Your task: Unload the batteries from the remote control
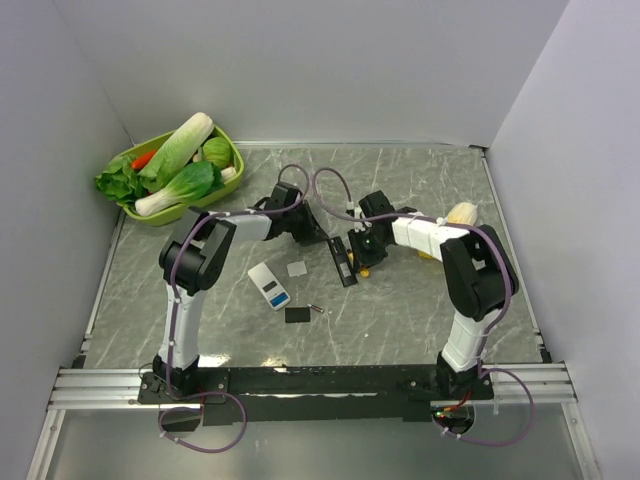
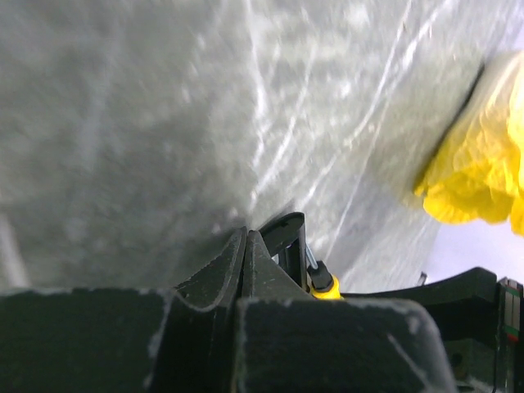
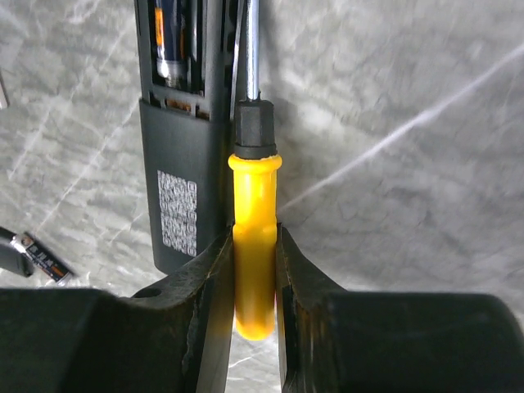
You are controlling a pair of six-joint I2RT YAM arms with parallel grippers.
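Lighting and picture quality: bright, even, diffuse light from above in all three views.
Top view: sharp, table (image 1: 420, 300) evenly lit, faint soft shadows beneath the arms. Left wrist view: blurred throughout, pale glare on the marble toward 12 o'clock, dark mass at 6 o'clock. Right wrist view: crisp centre, white glare streak on screwdriver (image 3: 254, 221) shaft at 12 o'clock, small highlight on battery (image 3: 168, 45) at 11 o'clock, near foreground soft.

far left: basket (image 1: 232, 148) with vegetables (image 1: 180, 150) in it | centre: open remote (image 1: 343, 262), batteries (image 3: 172, 41) in its compartment, screwdriver (image 3: 254, 237) just beside its right edge | left of it, nearer: second remote (image 1: 268, 285) | between them, nearer: cover plate (image 1: 297, 314), loose battery (image 1: 317, 309) on its right
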